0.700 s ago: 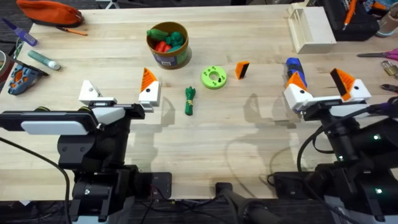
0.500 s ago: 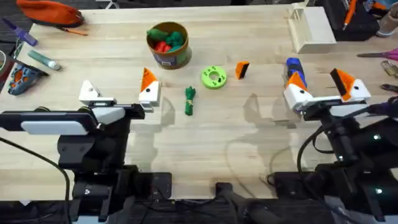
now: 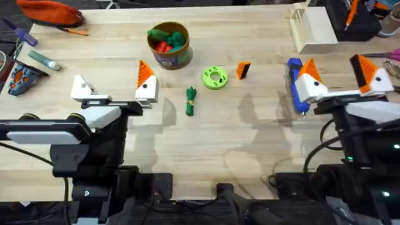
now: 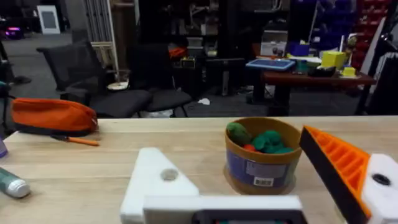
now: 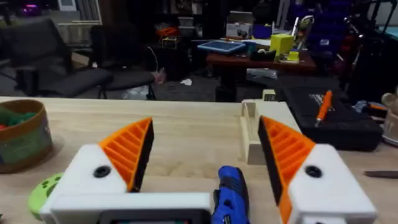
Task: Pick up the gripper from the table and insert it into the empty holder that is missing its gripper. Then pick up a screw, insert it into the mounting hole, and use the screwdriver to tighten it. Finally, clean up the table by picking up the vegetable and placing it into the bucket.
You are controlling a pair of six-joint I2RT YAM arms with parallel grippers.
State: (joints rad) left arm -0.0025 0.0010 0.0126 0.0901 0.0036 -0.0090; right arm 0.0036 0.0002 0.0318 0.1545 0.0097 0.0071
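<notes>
Nearest, the left pincer [image 3: 112, 94] stands spread and empty; its outer holder [image 3: 82, 88] is bare white, lacking a pad. The right pincer [image 3: 340, 78] is likewise spread wide, grasping nothing, with the screwdriver [image 3: 297, 87] lying below it. Farther out, at about two o'clock from the vegetable [image 3: 190, 100], the gripper [image 3: 243, 70] rests loose on the worktop [image 3: 250, 137]. It looks light, rigid and small; pinching its flat faces seems safest.

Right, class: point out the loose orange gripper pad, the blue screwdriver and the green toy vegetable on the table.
gripper [image 3: 243, 69], overhead view, on its orange side face.
screwdriver [image 3: 295, 87], overhead view, on the blue barrel beside the right arm's finger.
vegetable [image 3: 190, 104], overhead view, on its slim dark green body.
</notes>
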